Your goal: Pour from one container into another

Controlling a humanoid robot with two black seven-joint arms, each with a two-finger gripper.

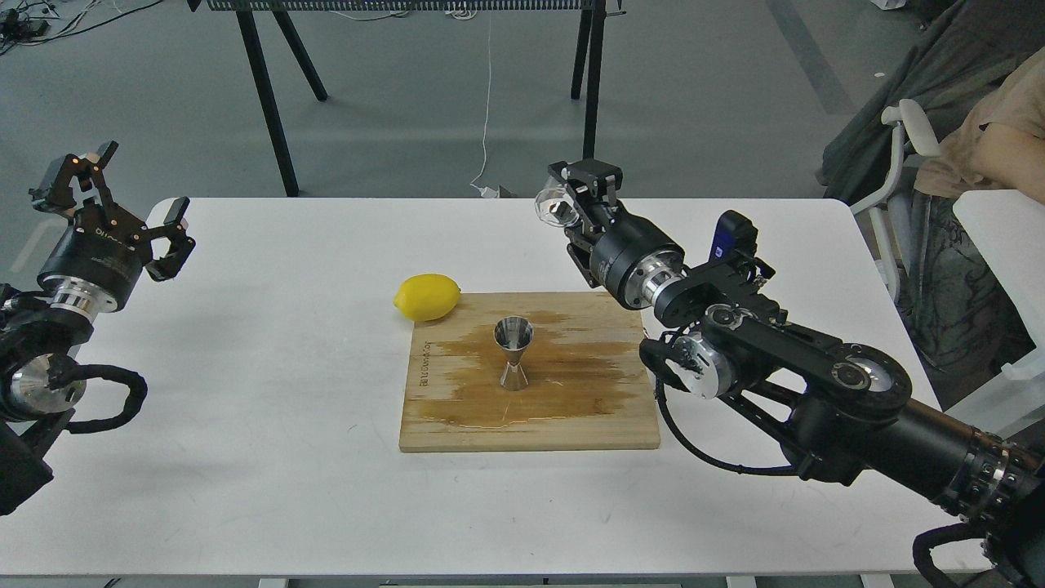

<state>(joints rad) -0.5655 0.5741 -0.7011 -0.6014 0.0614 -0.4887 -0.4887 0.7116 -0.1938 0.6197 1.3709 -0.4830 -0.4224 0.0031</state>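
The steel hourglass jigger [513,352] stands upright in the middle of the wet wooden board [571,416]. My right gripper [569,198] is raised above the table's far side, up and to the right of the jigger, shut on the small transparent cup [552,207]. The cup is held tilted, its round rim facing my head camera. My left gripper [122,192] hangs open over the table's far left edge, holding nothing.
A yellow lemon [427,296] rests on the white table [245,392] at the board's far left corner. Dark wet patches cover the board around the jigger. A seated person and a chair [914,139] are at the right edge.
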